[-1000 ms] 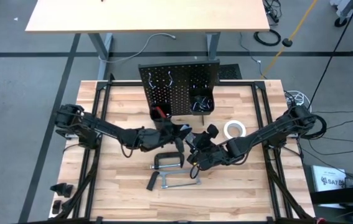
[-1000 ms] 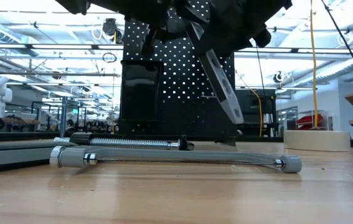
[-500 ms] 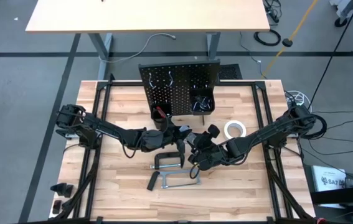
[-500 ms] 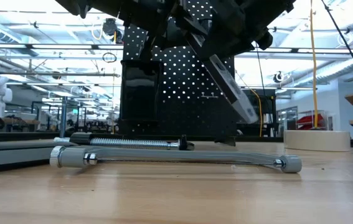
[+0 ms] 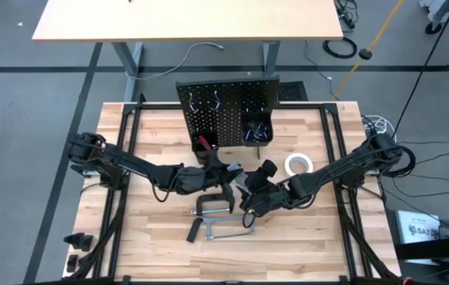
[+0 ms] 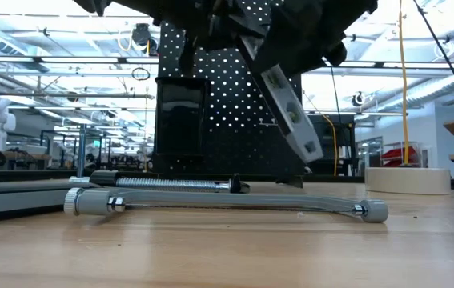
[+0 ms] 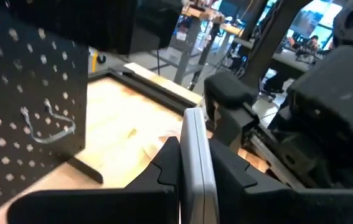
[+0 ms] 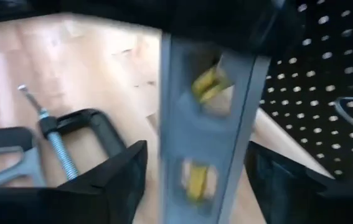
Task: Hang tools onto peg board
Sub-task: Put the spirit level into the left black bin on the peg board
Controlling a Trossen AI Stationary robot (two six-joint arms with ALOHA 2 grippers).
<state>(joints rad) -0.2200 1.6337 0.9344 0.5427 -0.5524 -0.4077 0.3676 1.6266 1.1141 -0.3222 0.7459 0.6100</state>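
Both arms meet mid-desk, just in front of the peg board [image 5: 226, 119], which stands upright near the far edge of the desk [image 5: 153, 245]. Grey level [image 6: 291, 114] is off the desk, tilted steeply in the low view, its upper end hidden among the arms and its lower end hanging above the wood without touching it. Left tool [image 5: 226, 179] pinches the level: the left wrist view shows its two dark fingers [image 7: 164, 168] pressed against either side of the grey bar. Right tool [image 5: 253, 194] sits right against the same level; in the right wrist view the level [image 8: 204, 124] with its yellow vials runs between that tool's fingers [image 8: 123, 171], but there's a visible gap on each side, so I read it as spread around the bar, not clamping. Black C-clamp [image 5: 216, 206] lies flat on the desk just nearer the front edge than the two tools, screw pointing along the desk. Grey hacksaw [image 5: 224, 232] lies flat beyond it toward the front edge, well apart from the board. White tape roll [image 5: 298, 165] sits flat toward the right edge, near the right arm. Red-handled tool [image 5: 203, 142] is in the left bin on the board; the right bin [image 5: 256, 131] holds some tools I can't identify. Empty wire hooks [image 7: 47, 123] on the board face.
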